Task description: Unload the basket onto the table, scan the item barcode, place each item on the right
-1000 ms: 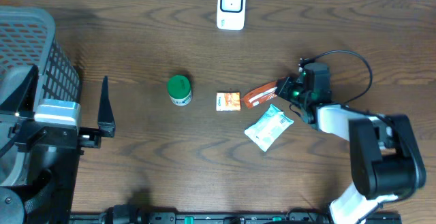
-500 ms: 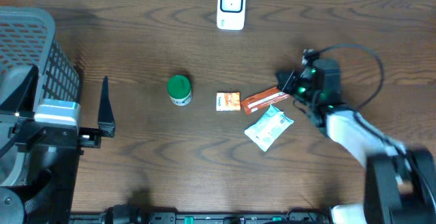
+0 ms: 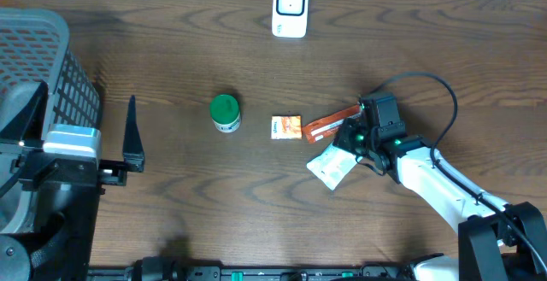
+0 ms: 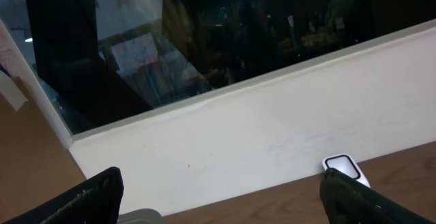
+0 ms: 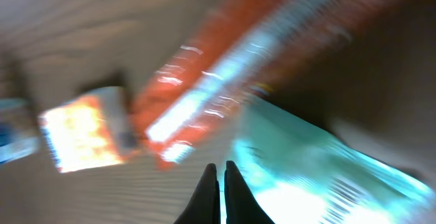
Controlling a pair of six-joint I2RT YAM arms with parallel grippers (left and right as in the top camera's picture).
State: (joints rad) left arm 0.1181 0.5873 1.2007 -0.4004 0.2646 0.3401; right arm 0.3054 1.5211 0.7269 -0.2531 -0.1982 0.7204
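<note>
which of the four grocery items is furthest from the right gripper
The round green-lidded tub, leftmost in the row; the small orange packet, long red packet and pale teal pouch all lie closer to the right gripper.

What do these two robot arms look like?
The right arm has a white tube-like link between chunky black joints, a black cable looping off it, and small green lights near its wrist. The right gripper ends in two slim black fingers. The left arm is mostly black with a silver block; the left gripper has dark, tapering fingers.
</note>
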